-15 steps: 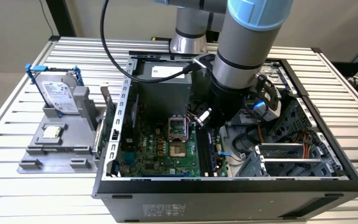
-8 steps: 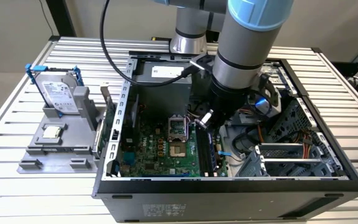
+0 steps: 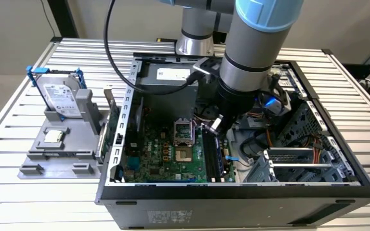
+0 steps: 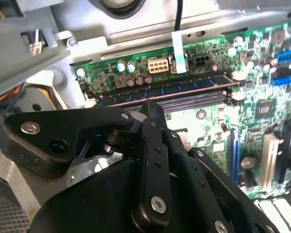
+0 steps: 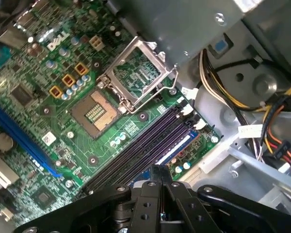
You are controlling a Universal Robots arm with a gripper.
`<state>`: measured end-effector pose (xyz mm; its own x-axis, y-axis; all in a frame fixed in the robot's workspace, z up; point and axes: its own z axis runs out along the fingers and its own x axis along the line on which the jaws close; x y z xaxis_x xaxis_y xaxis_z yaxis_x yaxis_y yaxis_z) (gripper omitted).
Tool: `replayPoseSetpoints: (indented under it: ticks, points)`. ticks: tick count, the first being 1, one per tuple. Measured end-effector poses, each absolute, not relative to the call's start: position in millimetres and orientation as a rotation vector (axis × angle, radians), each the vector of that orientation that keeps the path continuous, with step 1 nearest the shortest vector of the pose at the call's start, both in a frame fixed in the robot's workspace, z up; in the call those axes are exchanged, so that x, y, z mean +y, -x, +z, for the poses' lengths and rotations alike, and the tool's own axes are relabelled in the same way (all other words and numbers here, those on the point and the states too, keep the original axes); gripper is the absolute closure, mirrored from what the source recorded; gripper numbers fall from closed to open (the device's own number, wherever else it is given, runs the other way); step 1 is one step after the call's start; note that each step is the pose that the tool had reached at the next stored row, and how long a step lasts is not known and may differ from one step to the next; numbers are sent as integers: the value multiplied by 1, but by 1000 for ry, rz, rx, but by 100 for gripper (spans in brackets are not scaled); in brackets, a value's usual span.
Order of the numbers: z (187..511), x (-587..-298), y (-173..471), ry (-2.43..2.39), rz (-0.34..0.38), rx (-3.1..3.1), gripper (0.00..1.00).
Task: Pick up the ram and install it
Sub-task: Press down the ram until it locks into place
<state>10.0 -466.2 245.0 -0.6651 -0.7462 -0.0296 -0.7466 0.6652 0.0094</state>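
The ram (image 4: pixel 165 91) is a dark bluish stick with small chips, standing on edge in the memory slot nearest the board's edge; in the first wrist view the ram (image 5: pixel 177 147) shows as a blue strip beside the empty dark slots (image 5: pixel 136 155). My gripper (image 5: pixel 160 171) hangs just above the slots, its black fingers (image 4: pixel 153 114) closed together with nothing between them. In the exterior view, the gripper (image 3: pixel 215 125) is inside the open computer case, over the far end of the slots (image 3: pixel 212 155) on the green motherboard (image 3: pixel 162 156).
The open processor socket (image 5: pixel 136 75) lies beside the slots. Bundled cables (image 5: pixel 262 111) and drive cages (image 3: pixel 300 161) fill the case on the exterior view's right. A grey fixture (image 3: pixel 59 154) outside the case holds a hard drive in a blue frame (image 3: pixel 61 98) and a small chip (image 3: pixel 53 136).
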Motion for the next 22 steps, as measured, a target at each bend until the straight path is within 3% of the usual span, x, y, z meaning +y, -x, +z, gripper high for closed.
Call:
replayPoseSetpoints:
  ticks: [22]
  points:
    - [245,-466,-10,1772,35,2563,100]
